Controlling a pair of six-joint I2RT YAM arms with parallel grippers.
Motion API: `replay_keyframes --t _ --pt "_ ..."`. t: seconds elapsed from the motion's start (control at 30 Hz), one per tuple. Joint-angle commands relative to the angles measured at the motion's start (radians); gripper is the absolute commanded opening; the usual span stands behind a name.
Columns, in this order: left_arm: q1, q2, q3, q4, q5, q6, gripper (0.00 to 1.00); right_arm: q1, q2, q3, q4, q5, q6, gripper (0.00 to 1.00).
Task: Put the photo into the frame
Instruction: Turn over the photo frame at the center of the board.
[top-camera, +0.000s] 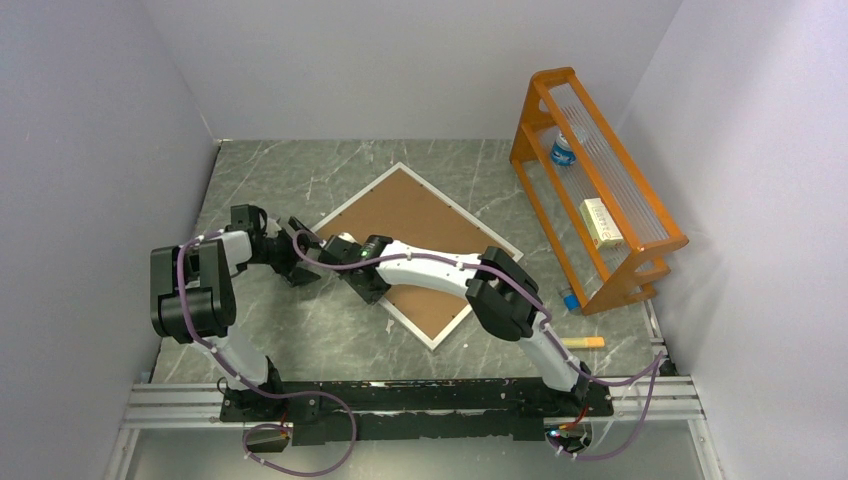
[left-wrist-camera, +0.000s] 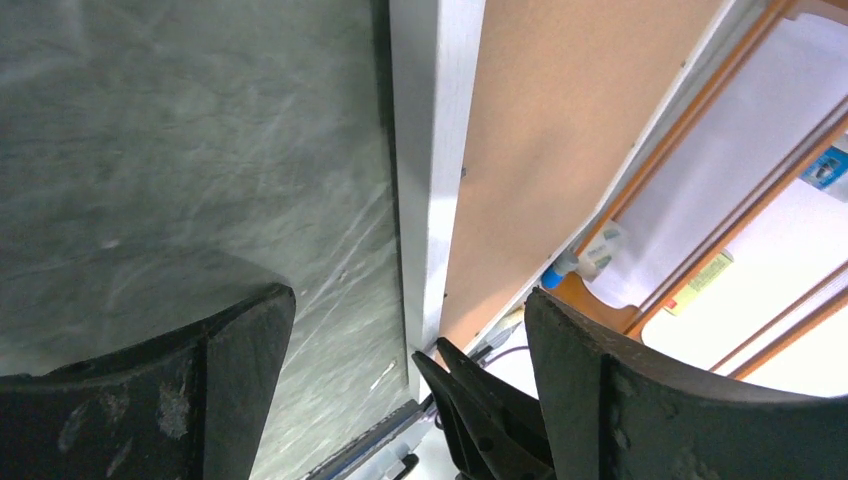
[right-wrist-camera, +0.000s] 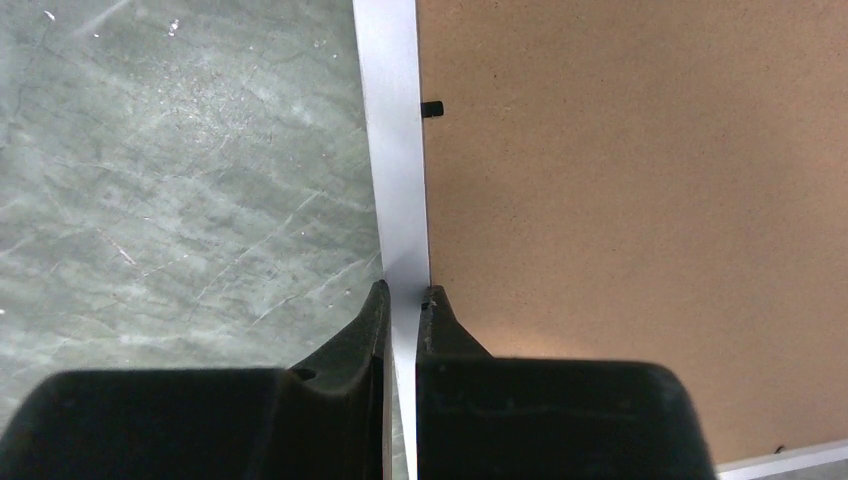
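Tabletop (top-camera: 300, 330): grey marbled slab; both arm bases are bolted to a rail at its near edge.
frame (right-wrist-camera: 395, 150): lies flat on the tabletop at mid-table, turned cornerwise like a diamond, back side up, with a narrow white border all round.
board (top-camera: 415, 215): brown backing sheet filling the frame; a small black clip (right-wrist-camera: 432, 108) sits at its edge against the border.
rack (top-camera: 640, 278): orange, with clear panels, standing at the right of the tabletop, apart from the frame.
left arm (top-camera: 190, 290): rises from its base to a raised elbow at far left, then the forearm runs right and low toward the frame's left corner.
right arm (top-camera: 440, 268): elbow bent over the frame's right corner, the white forearm stretched left across the board, wrist low at the frame's lower-left side.
left jaws: wide open and holding nothing, facing the frame's left corner; dark tips of the right jaws show low between them.
right jaws: closed to a slit, tips down at the border where it meets the board; whether they pinch anything I cannot tell.
bottle (top-camera: 563, 150): in the rack, with a blue label.
box (top-camera: 600, 222): pale yellow, on the rack's shelf.
stick (top-camera: 583, 342): yellow, lying on the tabletop beside the right arm.
writing: the labels on bottle and box are too small to read.
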Motion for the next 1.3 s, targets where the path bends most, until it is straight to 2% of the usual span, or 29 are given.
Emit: replay_keyframes --t 0.0,0.3,0.4,0.57,0.6,0.7,0.77,0.8,0.87,0.9,0.97,1.03,1.1,1.17,1.27 --pt "-0.027 -0.009 -0.071 0.184 0.062 -0.06 0.92 -0.022 -0.089 0.078 -0.041 -0.038 0.053 0.0" --pt "-0.098 0.055 -0.161 0.573 0.151 -0.221 0.9 -0.038 -0.124 0.079 -0.027 -0.108 0.068 0.0" --pt "-0.121 0.103 -0.164 0.684 0.17 -0.285 0.78 -0.041 -0.134 0.077 -0.017 -0.13 0.07 0.0" --pt "-0.125 0.157 -0.194 0.92 0.227 -0.415 0.45 -0.045 -0.139 0.068 -0.01 -0.133 0.075 0.0" --pt "-0.126 0.167 -0.187 0.933 0.238 -0.426 0.42 -0.046 -0.141 0.066 -0.008 -0.132 0.076 0.0" --pt "-0.127 0.167 -0.148 0.837 0.251 -0.391 0.25 -0.046 -0.144 0.067 -0.02 -0.11 0.08 0.0" --pt "-0.127 0.137 -0.136 0.766 0.242 -0.367 0.22 -0.046 -0.141 0.085 -0.053 -0.061 0.089 0.03" --pt "-0.127 0.119 -0.126 0.722 0.242 -0.358 0.21 -0.043 -0.144 0.094 -0.069 -0.029 0.092 0.14" --pt "-0.127 0.072 -0.09 0.609 0.24 -0.334 0.2 -0.032 -0.163 0.097 -0.081 0.032 0.074 0.45" --pt "-0.127 0.05 -0.054 0.527 0.234 -0.317 0.2 -0.021 -0.181 0.09 -0.072 0.066 0.055 0.56" --pt "-0.127 0.013 0.019 0.356 0.215 -0.272 0.18 0.001 -0.189 0.107 -0.082 0.122 0.018 0.66" --pt "-0.127 -0.002 0.119 0.109 0.179 -0.196 0.17 0.023 -0.173 0.155 -0.13 0.179 -0.003 0.7" --pt "-0.126 -0.002 0.201 -0.068 0.149 -0.142 0.17 0.048 -0.144 0.21 -0.189 0.245 -0.013 0.71" --pt "-0.125 -0.011 0.243 -0.154 0.143 -0.138 0.22 0.069 -0.109 0.264 -0.248 0.328 -0.019 0.71" --pt "-0.124 -0.036 0.276 -0.213 0.153 -0.148 0.22 0.103 -0.05 0.362 -0.344 0.471 -0.027 0.68"
